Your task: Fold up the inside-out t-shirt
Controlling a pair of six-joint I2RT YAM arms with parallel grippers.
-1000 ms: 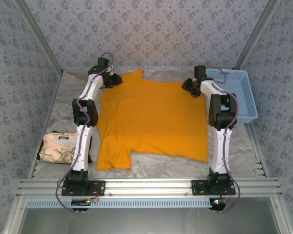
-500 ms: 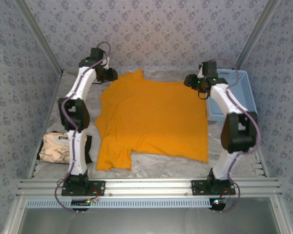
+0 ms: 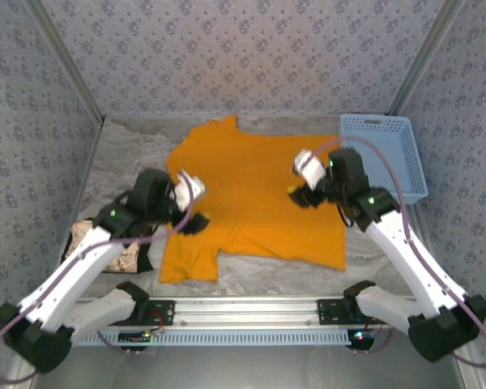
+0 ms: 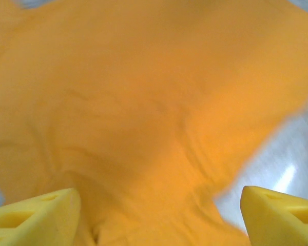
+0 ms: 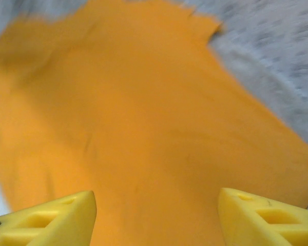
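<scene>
The inside-out t-shirt (image 3: 255, 190) is plain orange and lies spread flat on the grey table, one short sleeve at the far left and one at the near left. My left gripper (image 3: 192, 222) hovers over the shirt's left edge by the near sleeve. In the left wrist view its yellow fingertips (image 4: 36, 218) stand far apart, the gripper (image 4: 159, 223) open above the shirt (image 4: 143, 102) with nothing held. My right gripper (image 3: 299, 195) hangs over the shirt's right half. It (image 5: 156, 218) is also open, with bare orange cloth (image 5: 143, 118) between its fingertips (image 5: 269, 218).
A blue plastic basket (image 3: 389, 154) stands at the far right, beside the shirt's corner. A beige cloth with a dark line drawing (image 3: 97, 247) lies at the left edge, partly under the left arm. An aluminium rail (image 3: 251, 312) runs along the front. Patterned walls close in three sides.
Both arms have drawn back from the shirt's far corners to over its middle and near part. Both grippers have opened wider. The shirt lies where it was.
</scene>
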